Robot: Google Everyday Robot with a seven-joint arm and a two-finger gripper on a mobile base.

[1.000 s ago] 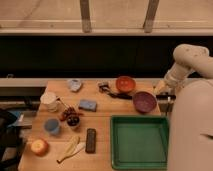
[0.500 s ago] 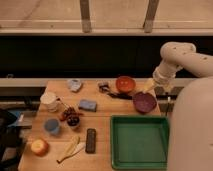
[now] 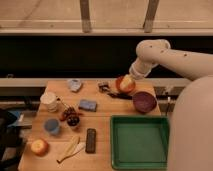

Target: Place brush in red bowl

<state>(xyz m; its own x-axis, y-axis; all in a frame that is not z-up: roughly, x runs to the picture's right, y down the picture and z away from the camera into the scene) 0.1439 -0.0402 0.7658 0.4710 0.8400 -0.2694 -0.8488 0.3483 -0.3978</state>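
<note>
On the wooden table [image 3: 102, 122] before a dark wall, the brush [image 3: 117, 94] lies flat just beside the red bowl [image 3: 123, 90], not yet picked up, so the whole task remains. The gripper [image 3: 128, 79] hangs over that bowl. It is partly open; I cannot tell whether it is holding anything.

Gripper [image 3: 129, 78], over the red bowl's far rim: pale cream, like its arm.
Red bowl [image 3: 122, 88]: orange-red.
Brush [image 3: 116, 94], just below and left of the gripper: near-black handle, greyish head.
Second bowl [image 3: 144, 102], below and right of it: dark maroon.
Tray [image 3: 140, 144], well below: green.
Remote [image 3: 91, 140], below-left: black.
Cups, far left: one white [image 3: 49, 100], one blue [image 3: 51, 126].
Table [image 3: 106, 120]: light wood.
</note>
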